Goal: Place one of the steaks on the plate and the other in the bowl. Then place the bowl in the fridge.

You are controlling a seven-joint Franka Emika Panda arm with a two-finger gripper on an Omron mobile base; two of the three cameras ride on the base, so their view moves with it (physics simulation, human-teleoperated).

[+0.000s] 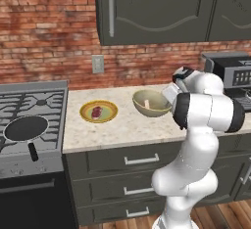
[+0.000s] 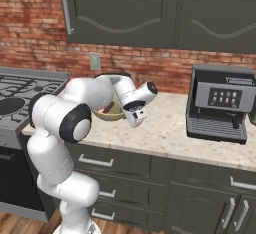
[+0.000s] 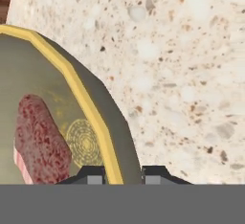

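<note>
Gripper [image 3: 122, 174] clamps narrow on the bowl [image 1: 151, 103] rim at 6 o'clock in hand view, steak [image 3: 40, 139] inside at 9. Farther left, second steak [image 1: 97, 111] sits on the plate [image 1: 99, 111]. Both placed; fridge step remains.

Red brick wall [image 1: 49, 37], dark cabinets [image 1: 157, 8], speckled stone counter [image 1: 132, 125], wooden floor [image 1: 220, 216]
</note>
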